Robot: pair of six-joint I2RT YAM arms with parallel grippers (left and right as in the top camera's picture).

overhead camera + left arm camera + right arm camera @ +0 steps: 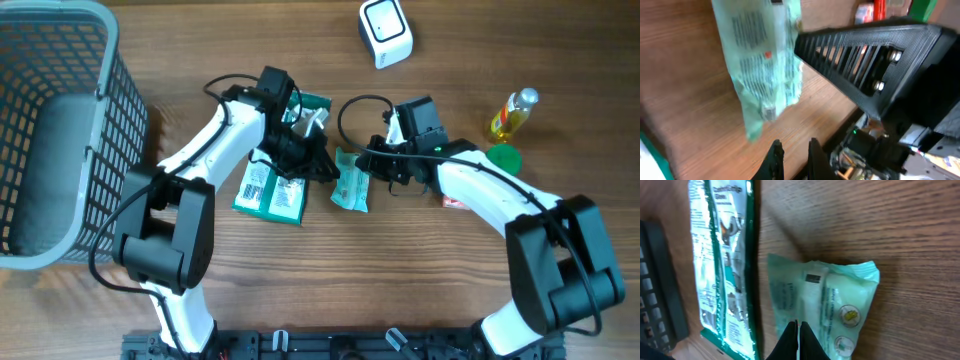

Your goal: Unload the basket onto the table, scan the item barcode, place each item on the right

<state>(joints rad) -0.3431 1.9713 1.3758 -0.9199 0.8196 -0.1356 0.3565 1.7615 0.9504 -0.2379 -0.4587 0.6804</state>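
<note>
Item: pale green pouch (351,187), flat on worktop (300,290) between left tool (792,152) and right tool (798,335), both closed, holding nothing. Risk: closed tips shove pouch aside, never presenting it to scanner (385,32)

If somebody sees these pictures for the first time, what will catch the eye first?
The left gripper and right gripper, both closed, meet mid-table at a pale green packet, with darker green packets beside it. A big grey basket fills the left edge of the overhead view; a white scanner sits at the top and a yellow bottle at the right.
</note>
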